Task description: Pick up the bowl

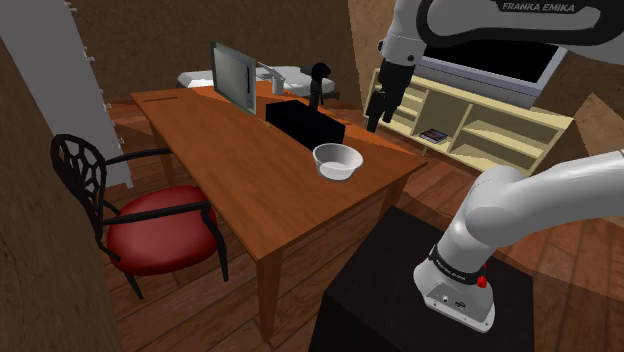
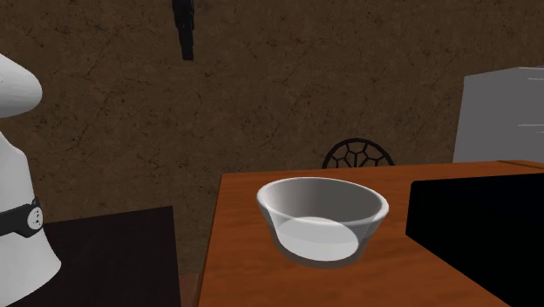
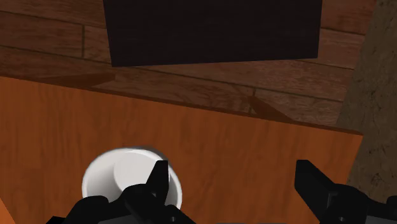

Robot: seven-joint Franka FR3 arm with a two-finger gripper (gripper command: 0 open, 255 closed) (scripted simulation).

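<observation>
Nothing done yet. My gripper [image 1: 374,124] hangs high above the table [image 1: 250,190], fingers wide apart, holding nothing. The pale bowl [image 1: 337,160] sits upright near the table's end (beside one finger, not between them). Align, descend, grasp and lift are all left.

White bowl [image 1: 337,160], orange-brown table [image 1: 250,170]

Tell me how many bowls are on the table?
1. The white bowl sits on the wooden table near its end, beside the black box. No other is there.
</observation>
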